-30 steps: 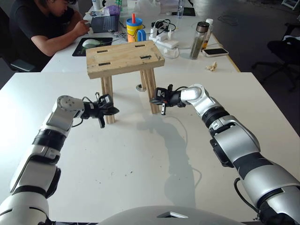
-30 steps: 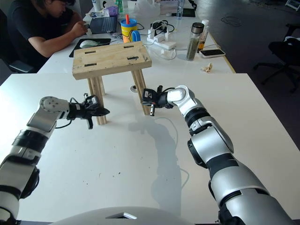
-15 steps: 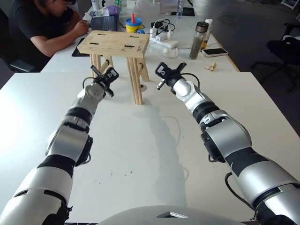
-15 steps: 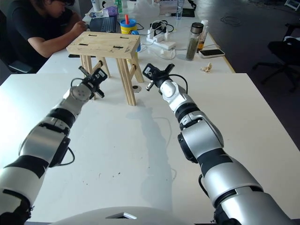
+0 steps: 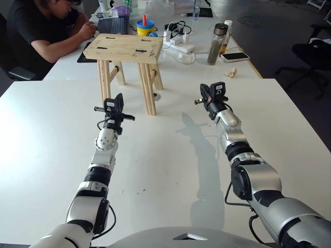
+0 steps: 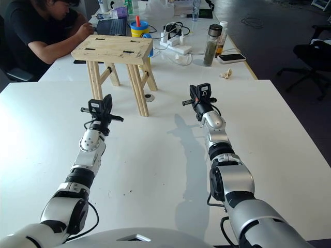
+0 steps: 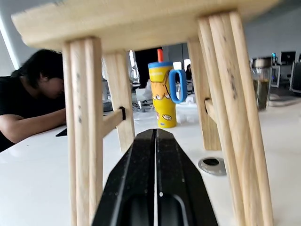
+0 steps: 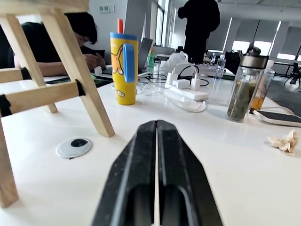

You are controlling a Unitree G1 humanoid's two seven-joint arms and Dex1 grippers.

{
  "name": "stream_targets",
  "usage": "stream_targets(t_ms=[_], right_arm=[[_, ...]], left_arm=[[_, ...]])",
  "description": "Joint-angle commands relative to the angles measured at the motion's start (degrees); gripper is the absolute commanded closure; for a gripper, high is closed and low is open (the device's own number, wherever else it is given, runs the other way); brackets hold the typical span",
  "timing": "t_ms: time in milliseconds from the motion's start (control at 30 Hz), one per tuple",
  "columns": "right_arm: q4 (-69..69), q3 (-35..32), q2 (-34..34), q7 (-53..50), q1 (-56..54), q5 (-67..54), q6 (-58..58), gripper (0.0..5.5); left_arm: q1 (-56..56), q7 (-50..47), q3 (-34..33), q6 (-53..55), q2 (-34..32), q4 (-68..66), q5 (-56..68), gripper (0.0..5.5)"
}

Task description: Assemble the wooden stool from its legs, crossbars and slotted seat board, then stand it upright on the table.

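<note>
wooden stool (image 5: 125,50) stands upright on the table (image 5: 165,170); left gripper (image 5: 114,107) and right gripper (image 5: 212,94) have pulled away, fingers closed, empty: task seems finished.

The pale wooden slotted-seat stool (image 6: 115,49) stands upright on the white table (image 6: 155,175), the black left gripper (image 6: 101,105) before its left legs, the right gripper (image 6: 199,93) off to its right.
</note>
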State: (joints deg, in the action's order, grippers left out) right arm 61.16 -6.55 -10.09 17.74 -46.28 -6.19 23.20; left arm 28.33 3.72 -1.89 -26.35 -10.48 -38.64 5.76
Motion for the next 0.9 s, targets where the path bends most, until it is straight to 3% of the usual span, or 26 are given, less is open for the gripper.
stream_targets(t_ms=[33,467,900], right_arm=[[-2.4,-0.2,1.0,-0.1,-0.2,-0.1,-0.2,5.49],[0.2,-0.9,0.4,-2.2,-6.4,0.6,-4.6,5.49],[0.9,-0.5,1.9,-7.1,-3.8,2.2,-4.3,5.49]], left_arm=[[3.1,1.0,0.1,-1.1,1.6,-0.9,-0.9,5.48],[7.5,-2.1,-1.1,1.4,5.6,-0.7,-2.1,5.48],[7.6,0.8,-0.4,0.1,7.0,-6.0,-3.3,5.48]])
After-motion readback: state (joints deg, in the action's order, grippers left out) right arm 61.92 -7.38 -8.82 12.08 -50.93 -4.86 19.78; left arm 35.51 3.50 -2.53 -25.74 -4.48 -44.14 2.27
